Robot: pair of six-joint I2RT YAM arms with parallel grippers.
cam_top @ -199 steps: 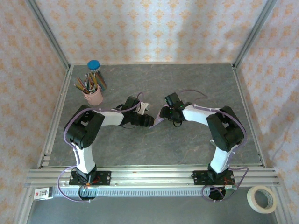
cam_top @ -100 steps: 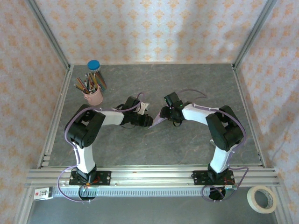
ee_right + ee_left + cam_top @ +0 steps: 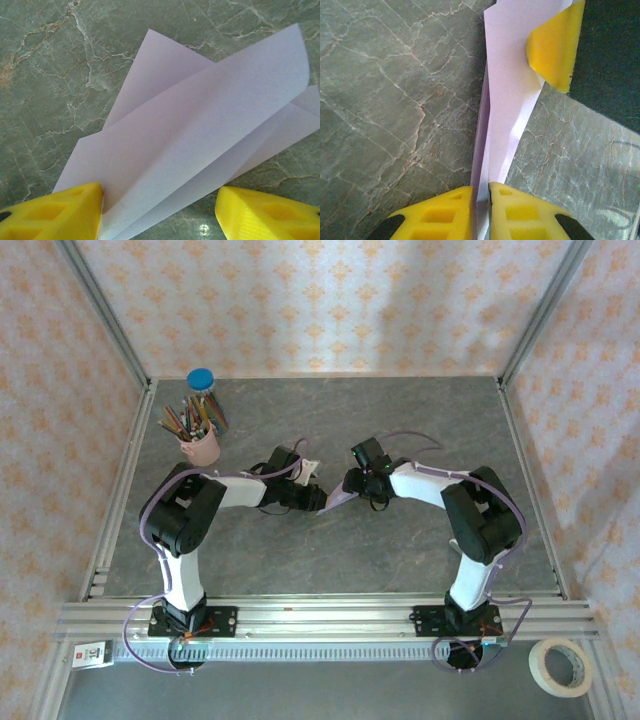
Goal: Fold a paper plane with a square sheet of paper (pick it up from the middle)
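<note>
Left end effector (image 3: 481, 192): jaws narrow, pinched on one end of the folded sheet of paper (image 3: 507, 100). Right end effector (image 3: 160, 200): jaws wide, the paper between them, one finger (image 3: 65, 210) touching its edge. The paper is lilac, creased lengthwise, and sits mid-tabletop (image 3: 420, 420) between the two arms.

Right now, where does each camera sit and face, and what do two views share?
Top external: above and behind, facing down on grey marbled table; left arm, right arm show.
Left wrist: faces along left end effector pinching the folded pale lilac paper sheet.
Right wrist: faces down past open right end effector.
Shared: both wrists see that paper.
</note>
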